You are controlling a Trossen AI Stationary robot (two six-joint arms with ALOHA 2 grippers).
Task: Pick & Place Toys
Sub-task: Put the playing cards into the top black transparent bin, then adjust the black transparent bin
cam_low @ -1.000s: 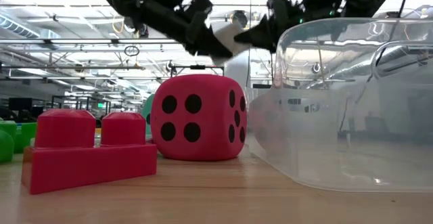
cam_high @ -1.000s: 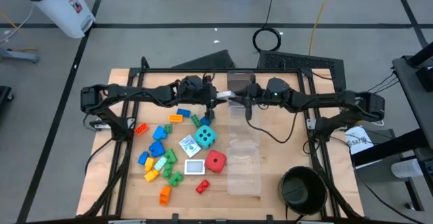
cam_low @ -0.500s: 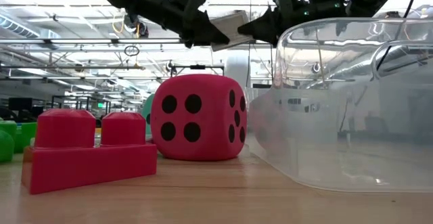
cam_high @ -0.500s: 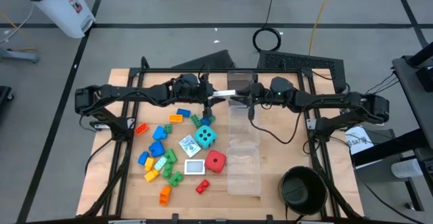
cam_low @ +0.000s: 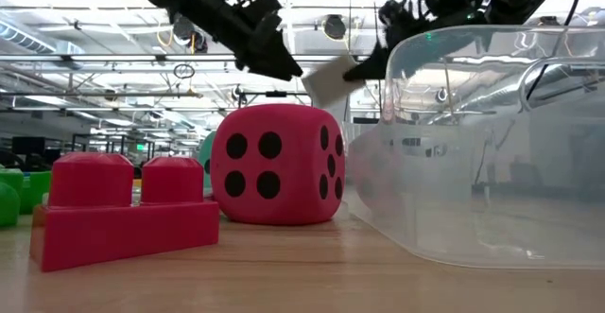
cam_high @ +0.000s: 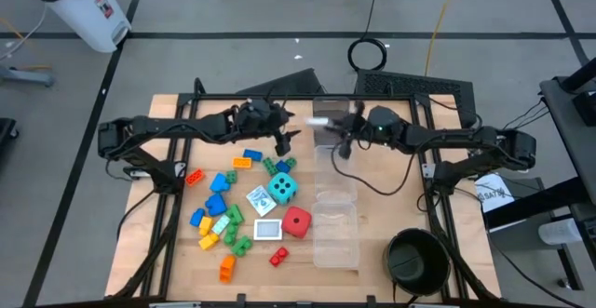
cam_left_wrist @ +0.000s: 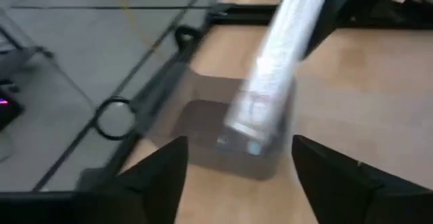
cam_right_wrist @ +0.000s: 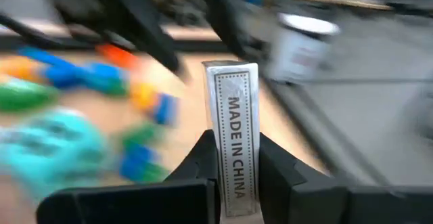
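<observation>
White card (cam_high: 319,121) has just changed hands: we see our left tool (cam_high: 285,141) spread open and backed off, while our right tool (cam_high: 343,137) pinches it above the far clear box (cam_high: 328,113). Placing comes next, we judge. Only the right wrist view shows its printed edge (cam_right_wrist: 232,143).

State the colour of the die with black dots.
Red die, clearest in the low view.
</observation>
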